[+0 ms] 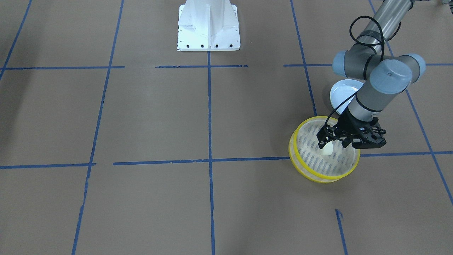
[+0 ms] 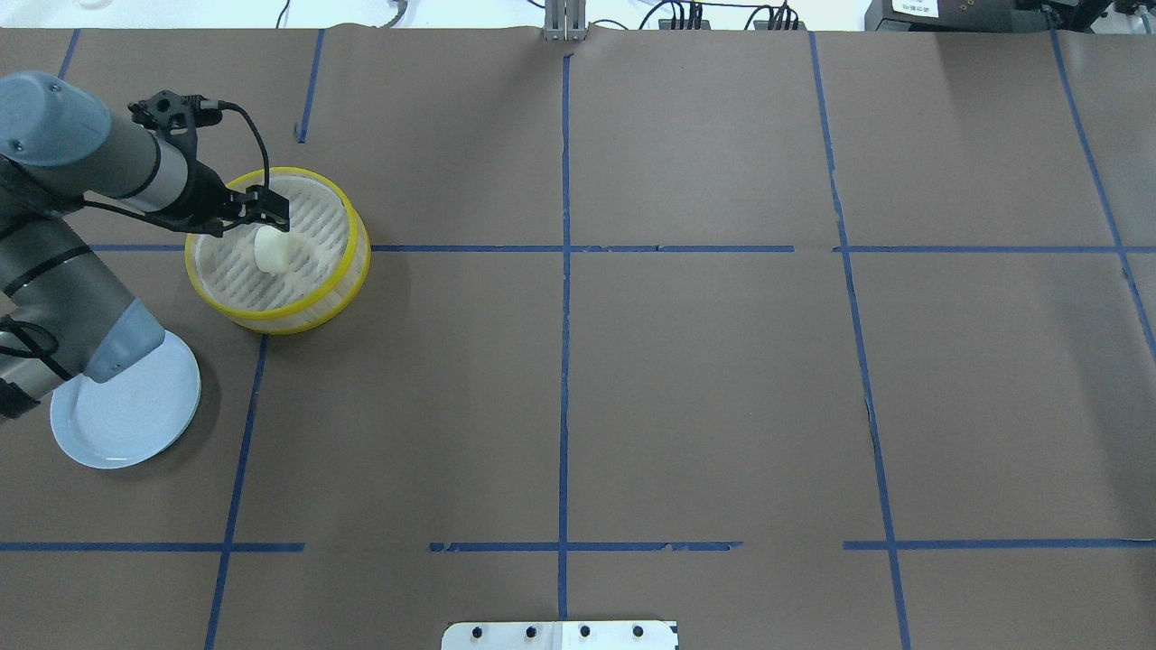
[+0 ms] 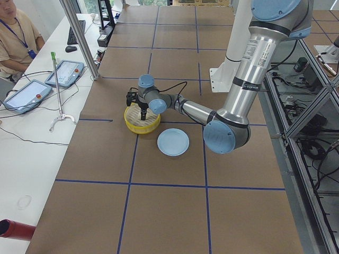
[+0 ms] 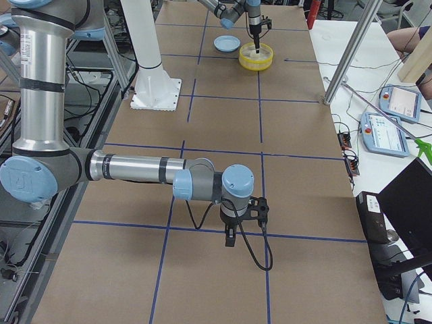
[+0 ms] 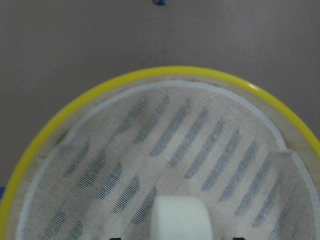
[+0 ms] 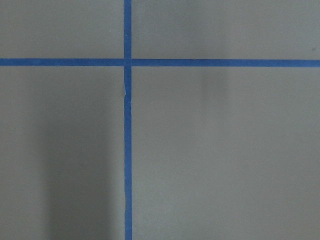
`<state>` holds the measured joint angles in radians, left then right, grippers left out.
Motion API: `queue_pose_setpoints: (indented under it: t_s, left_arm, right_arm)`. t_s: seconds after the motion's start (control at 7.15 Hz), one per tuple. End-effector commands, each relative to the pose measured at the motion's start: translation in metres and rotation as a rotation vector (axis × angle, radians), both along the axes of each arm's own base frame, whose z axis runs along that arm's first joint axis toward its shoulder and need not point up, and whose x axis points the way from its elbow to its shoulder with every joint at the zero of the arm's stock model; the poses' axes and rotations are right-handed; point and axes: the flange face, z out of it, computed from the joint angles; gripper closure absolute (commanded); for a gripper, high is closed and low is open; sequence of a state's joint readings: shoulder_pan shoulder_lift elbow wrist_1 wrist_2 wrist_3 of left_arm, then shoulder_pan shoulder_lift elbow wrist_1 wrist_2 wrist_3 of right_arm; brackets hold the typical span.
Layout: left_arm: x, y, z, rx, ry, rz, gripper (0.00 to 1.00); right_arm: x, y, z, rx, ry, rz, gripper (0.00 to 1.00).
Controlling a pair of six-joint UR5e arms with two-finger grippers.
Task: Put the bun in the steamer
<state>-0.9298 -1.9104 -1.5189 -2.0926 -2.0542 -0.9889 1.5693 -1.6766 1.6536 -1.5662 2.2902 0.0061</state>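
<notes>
The steamer (image 1: pixel 320 177) is a round basket with yellow rims, seen at the left of the overhead view (image 2: pixel 271 316). The cream-white bun (image 1: pixel 327 149) sits inside it on the slatted base (image 2: pixel 269 250). In the left wrist view the bun (image 5: pixel 180 217) is at the bottom centre, inside the steamer's rim (image 5: pixel 200 72). My left gripper (image 1: pixel 332 144) hovers just above the bun, its jaws apart and wider than the bun. My right gripper (image 4: pixel 231 237) shows only in the exterior right view, low over bare table. It is open.
A pale blue plate (image 2: pixel 135 415) lies beside the steamer, partly under my left arm's elbow, and holds nothing I can see. The white robot base (image 1: pixel 208 28) stands at the table's edge. Blue tape lines cross the brown table. An operator sits at the side bench.
</notes>
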Motion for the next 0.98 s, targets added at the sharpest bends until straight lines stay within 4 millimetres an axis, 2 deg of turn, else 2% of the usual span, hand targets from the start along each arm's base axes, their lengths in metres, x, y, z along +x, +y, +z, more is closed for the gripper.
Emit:
queue_pose_setpoints:
  t_s: [0.0, 0.14, 0.28, 0.42, 0.56, 0.7, 0.84]
  left_arm:
    - [-0.081, -0.028, 0.001, 0.048, -0.006, 0.055, 0.01]
    - [-0.125, -0.027, 0.018, 0.073, -0.018, 0.1, 0.01]
    - [-0.169, -0.007, 0.052, 0.109, -0.054, 0.129, 0.01]
    - [-0.224, 0.015, 0.093, 0.139, -0.105, 0.14, 0.01]
    - [-0.274, 0.032, 0.124, 0.152, -0.118, 0.149, 0.01]
    - [-0.315, 0.043, 0.143, 0.124, -0.088, 0.159, 0.01]
    - [-0.358, 0.049, 0.154, 0.111, -0.111, 0.183, 0.01]
  right_arm:
    - [0.0, 0.0, 0.0, 0.0, 0.0, 0.0, 0.0]
    - [0.0, 0.0, 0.0, 0.0, 0.0, 0.0, 0.0]
    - [0.0, 0.0, 0.0, 0.0, 0.0, 0.0, 0.0]
    - [0.0, 0.0, 0.0, 0.0, 0.0, 0.0, 0.0]
    - [0.0, 0.0, 0.0, 0.0, 0.0, 0.0, 0.0]
    - [0.0, 0.0, 0.0, 0.0, 0.0, 0.0, 0.0]
    - [0.0, 0.0, 0.0, 0.0, 0.0, 0.0, 0.0]
